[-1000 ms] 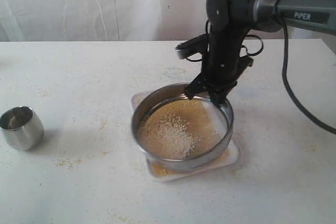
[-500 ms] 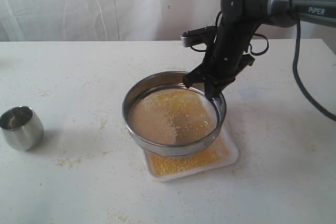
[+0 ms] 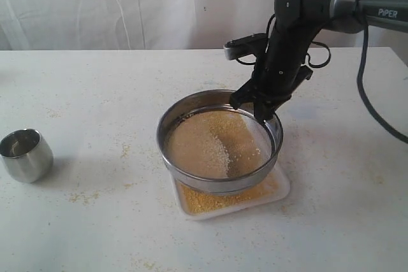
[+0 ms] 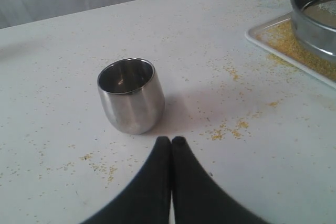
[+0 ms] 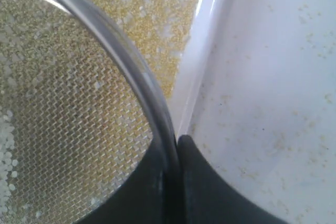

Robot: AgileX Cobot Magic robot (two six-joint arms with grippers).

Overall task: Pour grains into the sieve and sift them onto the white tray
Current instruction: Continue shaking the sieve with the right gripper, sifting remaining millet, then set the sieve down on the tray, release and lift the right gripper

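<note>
The round steel sieve hangs tilted just above the white tray, with tan grains and paler bits on its mesh. My right gripper is shut on the sieve's far right rim, one finger inside and one outside. Yellow grains lie on the tray under the sieve and show in the right wrist view as grains beside the tray's rim. My left gripper is shut and holds nothing, well above the table and back from the small steel cup.
The steel cup stands upright at the table's left, apparently empty. Spilled grains speckle the white tabletop around the cup and tray. A white curtain hangs behind the table. The sieve and tray corner show in the left wrist view.
The right gripper has swung the sieve left and up, then back right over the tray, shaking it. The grains have shifted on the mesh. The cup has not moved.
</note>
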